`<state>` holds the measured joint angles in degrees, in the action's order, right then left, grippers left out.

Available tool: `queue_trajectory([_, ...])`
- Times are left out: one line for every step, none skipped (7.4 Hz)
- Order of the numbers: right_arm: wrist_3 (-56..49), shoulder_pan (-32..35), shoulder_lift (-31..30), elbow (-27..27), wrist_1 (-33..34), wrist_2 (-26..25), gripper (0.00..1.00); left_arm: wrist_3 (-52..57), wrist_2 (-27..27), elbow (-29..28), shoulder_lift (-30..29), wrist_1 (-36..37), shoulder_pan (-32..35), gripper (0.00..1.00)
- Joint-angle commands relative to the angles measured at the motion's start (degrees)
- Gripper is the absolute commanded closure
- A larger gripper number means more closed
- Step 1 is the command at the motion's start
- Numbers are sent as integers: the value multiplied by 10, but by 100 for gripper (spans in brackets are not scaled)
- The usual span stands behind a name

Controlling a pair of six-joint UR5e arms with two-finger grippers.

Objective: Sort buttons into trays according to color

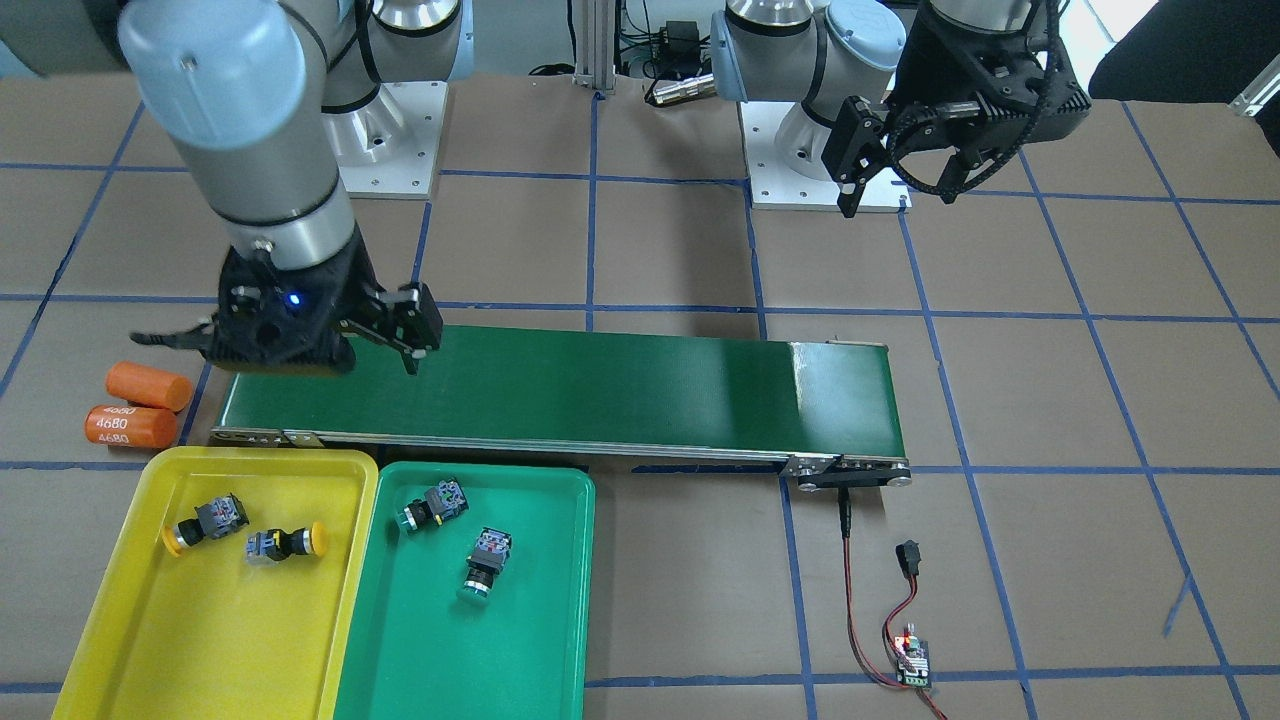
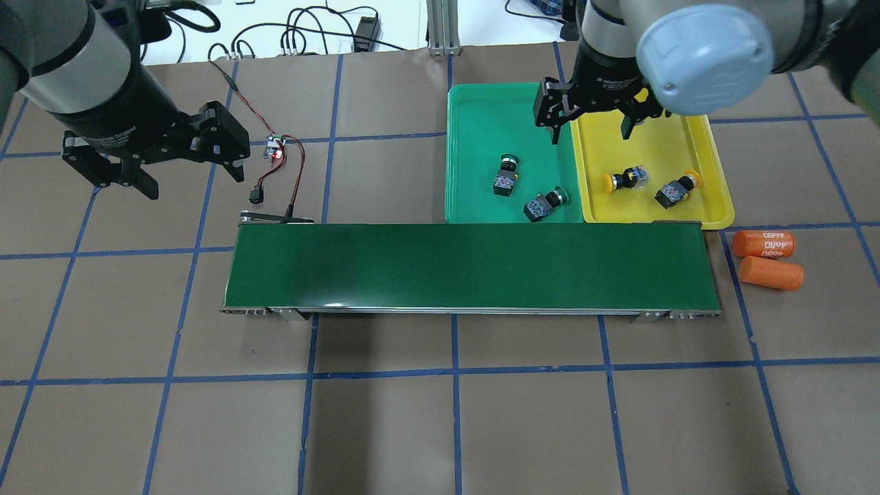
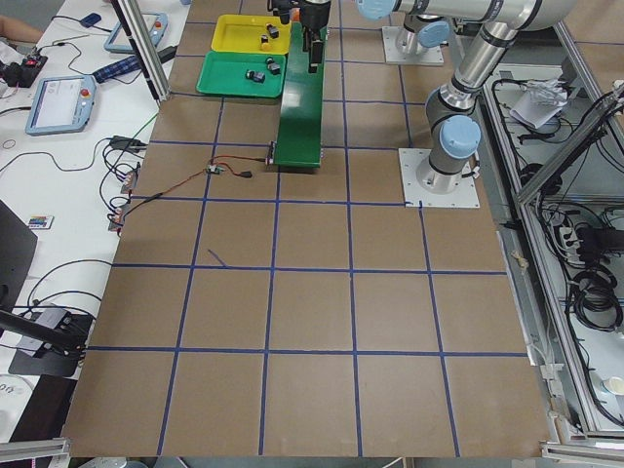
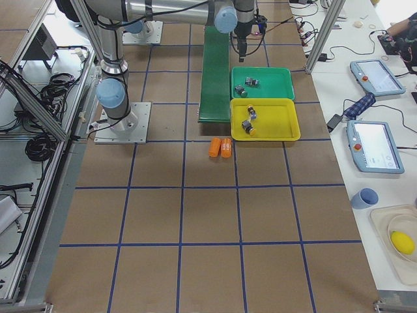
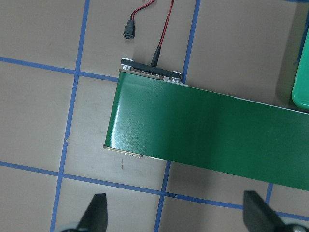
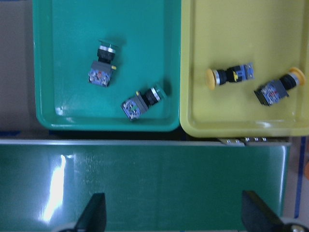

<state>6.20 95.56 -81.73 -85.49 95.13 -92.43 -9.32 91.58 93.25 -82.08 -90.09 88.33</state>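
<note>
The 4 buttons all lie on their sides in the trays, matched by colour. The 2 green-capped buttons (image 2: 507,175) (image 2: 545,205) lie in the green tray (image 2: 481,96), apart from each other, the second close to the tray's wall on the belt side. The 2 yellow-capped buttons (image 2: 624,179) (image 2: 677,189) lie in the yellow tray (image 2: 694,148), also apart. The 2 trays sit side by side with their long rims touching. They are just beyond the conveyor belt (image 2: 467,265), on the side away from the robot, at the belt's end on the robot's right.

The right gripper (image 2: 591,130) hangs in the air over that end of the table, its fingers spread wide with nothing between them. Its wrist view looks straight down on both trays and the belt.

The left gripper (image 2: 192,182) hangs well apart from the trays, near the belt's other end. Its fingers are likewise spread and empty.

2 orange cylinders (image 2: 763,244) (image 2: 770,273), one printed "4680", lie touching on the table (image 2: 385,426) just past the belt's right end. A small circuit board (image 2: 276,148) with red and black wires sits beyond the belt's left end.
</note>
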Motion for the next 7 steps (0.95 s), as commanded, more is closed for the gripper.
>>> queue_trajectory([0, -8, -93, -5, -91, -2, 0, 1, 0, 0, 1, 0, 0, 0])
queue_trajectory([0, -6, -104, -6, -105, -2, 0, 1, 1, 0, 3, 0, 0, 0])
queue_trajectory([0, -6, -104, -6, -103, 9, 0, 1, 3, 2, 4, -10, 1, 0])
queue_trajectory([-3, -3, -105, -6, -99, 20, 0, 1, -1, 5, 3, -4, -1, 0])
queue_trajectory([-33, -3, -104, -8, -94, 16, 0, 1, 6, 3, 4, -4, -2, 0])
queue_trajectory([-48, -3, -104, -9, -93, 16, 0, 1, 5, 11, 10, -4, -1, 0])
queue_trajectory([-46, -3, -103, -9, -93, 19, 0, 2, 6, 15, 13, -7, 1, 0])
